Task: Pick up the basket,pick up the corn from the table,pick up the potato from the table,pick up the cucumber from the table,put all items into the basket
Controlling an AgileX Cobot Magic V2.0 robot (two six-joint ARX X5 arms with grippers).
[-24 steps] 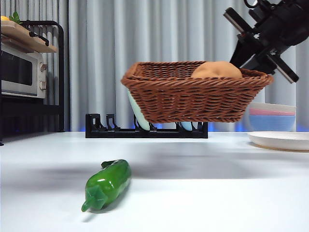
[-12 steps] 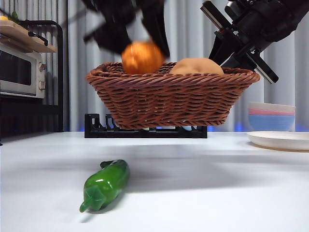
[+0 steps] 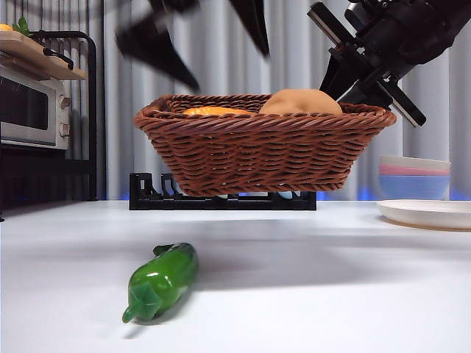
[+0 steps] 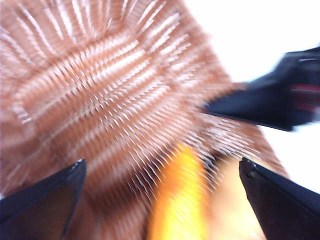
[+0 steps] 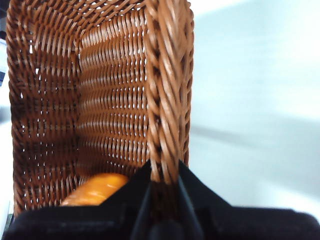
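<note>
The right gripper (image 5: 162,187), its two black jaws pressed together, pinches the braided rim of the wide dark brown woven wicker basket (image 3: 261,151) and holds it in the air, clear of the plain white tabletop (image 3: 331,294); in the front view this arm reaches the basket's right rim from the upper right corner; the left gripper (image 4: 160,200) hangs above the basket's open top with its jaws spread wide and nothing between them, touching nothing, and the front view shows its two dark tips apart over the basket's left half; the glossy orange-yellow plastic corn cob (image 3: 215,112) lies inside the basket on its left side, just showing over the rim, and the right wrist view shows it resting on the woven floor (image 5: 95,190); the smooth tan-brown oval potato (image 3: 300,102) sits in the basket towards its right side, rising above the rim; the glossy bright green cucumber (image 3: 162,282) lies on the tabletop near its front edge, below and left of the basket, well apart from both grippers.
</note>
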